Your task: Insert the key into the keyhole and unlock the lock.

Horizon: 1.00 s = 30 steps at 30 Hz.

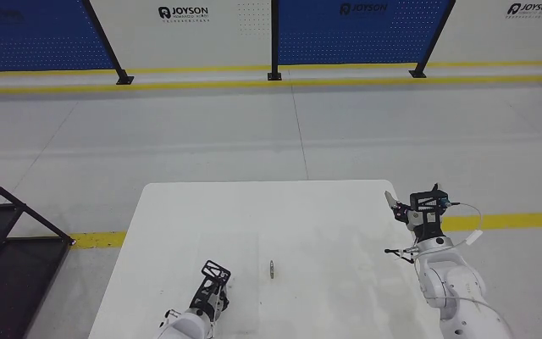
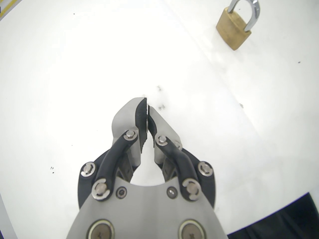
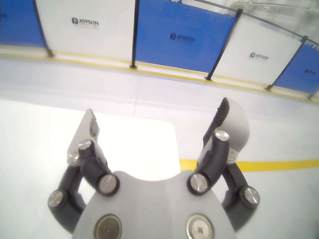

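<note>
A brass padlock (image 2: 233,29) with a silver shackle stands upright on the white table (image 2: 74,50). In the top view the padlock (image 1: 271,269) is a small grey shape near the table's front middle. My left gripper (image 2: 147,106) is shut, pads pressed together with nothing visible between them, low over the table a short way from the lock. In the top view the left gripper (image 1: 217,273) sits just left of the padlock. My right gripper (image 3: 157,118) is open and empty, held over the table's far right corner; the top view shows the right gripper (image 1: 413,200) at that right edge.
The white table (image 1: 322,220) has rounded corners and a few dark specks. A black frame (image 1: 25,229) stands off the left side. Blue and white fence panels (image 1: 356,30) and yellow floor lines run behind.
</note>
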Available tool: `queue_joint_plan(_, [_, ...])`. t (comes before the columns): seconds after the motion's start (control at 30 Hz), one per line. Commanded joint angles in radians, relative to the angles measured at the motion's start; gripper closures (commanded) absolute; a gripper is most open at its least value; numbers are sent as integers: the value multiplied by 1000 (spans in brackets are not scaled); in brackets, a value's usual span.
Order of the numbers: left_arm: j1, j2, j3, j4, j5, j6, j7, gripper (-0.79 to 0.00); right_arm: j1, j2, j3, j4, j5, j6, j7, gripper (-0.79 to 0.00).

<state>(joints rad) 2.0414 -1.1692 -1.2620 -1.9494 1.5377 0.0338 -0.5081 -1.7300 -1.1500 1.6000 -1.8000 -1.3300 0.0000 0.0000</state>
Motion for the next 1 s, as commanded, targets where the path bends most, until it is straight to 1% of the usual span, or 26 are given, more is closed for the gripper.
queue_joint_plan(0.0, [11,2,-11,-13,-3,-4,4,0,0,0,0,0,0,0,0,-785])
queue_joint_plan(0.17, [37,7,-43,-43,-27,-24,38,0,0,0,0,0,0,0,0,-785])
queue_joint_plan(0.27, [61,11,-68,-65,-46,-59,112,0,0,0,0,0,0,0,0,-785])
queue_joint_plan(0.37, [102,18,-110,-82,-93,-122,251,0,0,0,0,0,0,0,0,-785])
queue_joint_plan(0.47, [138,24,-162,-68,-166,-213,436,0,0,0,0,0,0,0,0,-785])
queue_joint_plan(0.57, [157,35,-206,-27,-201,-379,625,0,1,0,-1,2,-5,-3,1,-785])
queue_joint_plan(0.6, [157,39,-221,-11,-198,-426,676,0,-2,0,-6,0,-7,-24,5,-785])
queue_joint_plan(0.63, [157,42,-233,4,-189,-453,720,0,-6,1,-9,-4,-7,-46,5,-785])
queue_joint_plan(0.77, [155,49,-261,35,-161,-542,902,0,-48,-1,-40,-46,-31,-74,3,-785])
queue_joint_plan(0.83, [159,53,-284,50,-162,-569,984,0,-83,-1,-74,-78,-81,-103,9,-785])
queue_joint_plan(0.97, [174,59,-329,75,-162,-601,1087,0,-160,1,-153,-147,-170,-193,5,-785])
